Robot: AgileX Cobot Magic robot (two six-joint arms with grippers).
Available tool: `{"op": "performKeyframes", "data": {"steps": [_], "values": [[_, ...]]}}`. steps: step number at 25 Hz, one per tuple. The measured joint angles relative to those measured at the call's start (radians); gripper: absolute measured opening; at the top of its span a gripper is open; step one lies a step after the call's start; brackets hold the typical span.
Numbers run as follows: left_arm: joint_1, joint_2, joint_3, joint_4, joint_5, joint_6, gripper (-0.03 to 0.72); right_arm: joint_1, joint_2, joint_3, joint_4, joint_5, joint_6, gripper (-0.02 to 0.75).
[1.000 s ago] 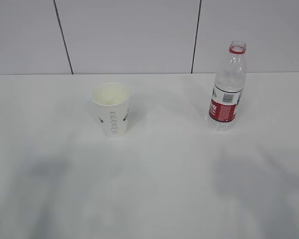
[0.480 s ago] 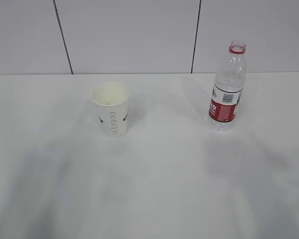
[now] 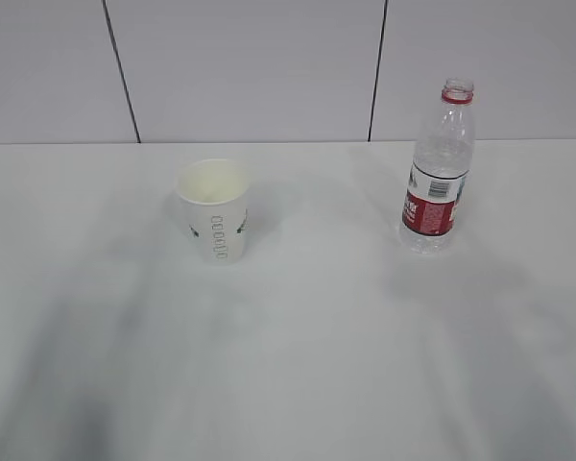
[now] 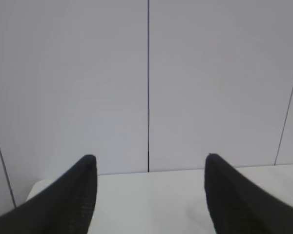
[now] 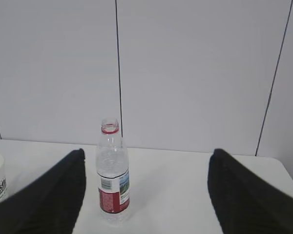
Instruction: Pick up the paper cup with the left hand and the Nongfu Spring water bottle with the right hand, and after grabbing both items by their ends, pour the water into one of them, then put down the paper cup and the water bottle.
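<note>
We noted that nothing of the task had been done. The cup (image 3: 214,209) stood upright on the white bench (image 3: 307,327), left of centre, rim up and green print toward the camera. The bottle (image 3: 439,169) stood upright well apart from it, toward the right and a little further back, uncapped, red neck ring showing. Neither arm appeared in the exterior view; only soft shadows lay across the near bench.

Left hand (image 4: 149,195): fingers (image 4: 78,195) spread apart with nothing between them. Its camera looked over the bench edge at the panelled wall (image 4: 88,83); the cup was not in that view, so we judged this arm not yet lined up on its target.

Right hand (image 5: 144,195): fingers (image 5: 239,195) likewise spread and empty. The bottle stood ahead of them, left of the gap's centre and well short of contact; a sliver of the cup showed at the far left edge of that view.

Remaining, in our judgement: both grasps, the lift, the pour, and setting both items down.

Contents, left to right. Cup: interior looked plain white; we could not tell whether any liquid was in it. Bottle: wall clear above the label, lower body partly hidden by it; we could not make out a water level in either view.
</note>
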Motion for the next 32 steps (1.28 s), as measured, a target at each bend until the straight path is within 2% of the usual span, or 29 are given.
{"op": "performKeyframes", "data": {"steps": [13, 23, 28, 32], "values": [[0.000, 0.213, 0.000, 0.000, -0.155, 0.000, 0.507, 0.000, 0.199, 0.000, 0.000, -0.157, 0.000, 0.585], [0.000, 0.353, 0.000, 0.000, -0.207, 0.000, 0.507, 0.000, 0.304, 0.000, 0.000, -0.284, 0.000, 0.585], [0.000, 0.446, 0.000, 0.000, -0.319, 0.000, 0.507, 0.000, 0.362, 0.000, -0.002, -0.390, 0.000, 0.585], [0.000, 0.549, 0.000, 0.000, -0.477, 0.000, 0.507, 0.000, 0.430, 0.000, -0.002, -0.480, 0.000, 0.585]]}}
